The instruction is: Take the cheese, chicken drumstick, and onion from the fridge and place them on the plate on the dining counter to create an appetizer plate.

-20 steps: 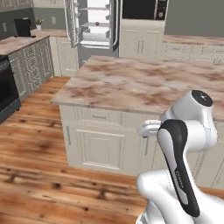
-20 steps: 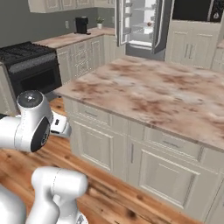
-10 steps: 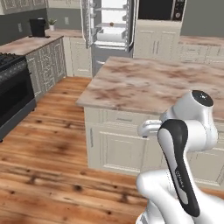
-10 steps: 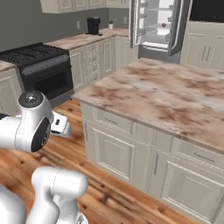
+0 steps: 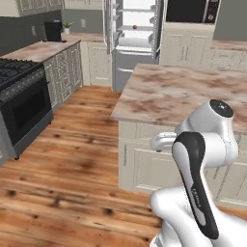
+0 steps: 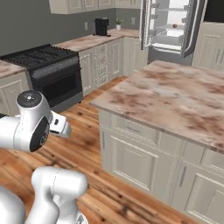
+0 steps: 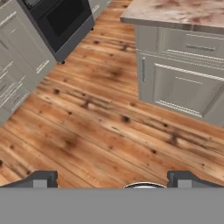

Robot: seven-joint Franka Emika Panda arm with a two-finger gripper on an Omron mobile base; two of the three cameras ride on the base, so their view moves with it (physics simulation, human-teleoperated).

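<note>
A: Where is the fridge (image 5: 133,36)?

B: At about twelve o'clock in the left base view, at the far wall, both upper doors swung open. In the right base view it sits near one o'clock. Its long axis runs straight up and down, and the open front faces back toward the base.

A: Anything on the shelves?

B: One small reddish item (image 5: 134,27) on an upper white shelf; it is too small to say which food it is, or which way it points.

A: And the dining counter (image 5: 183,91)?

B: Its marbled top spreads from the centre toward three o'clock in the left base view, with cream panelled cabinets (image 7: 183,76) under it. In the hand view, its corner shows at one o'clock.

A: How is the arm posed?

B: Folded close to the base. The hand looks down and forward over the wooden floor (image 7: 100,131), with a black stove (image 5: 21,101) at nine o'clock in the left base view.

A: The gripper (image 7: 113,178)?

B: The two dark fingertips (image 7: 43,178) stand wide apart, near seven and five o'clock at the bottom of the hand view, with nothing between them.
</note>
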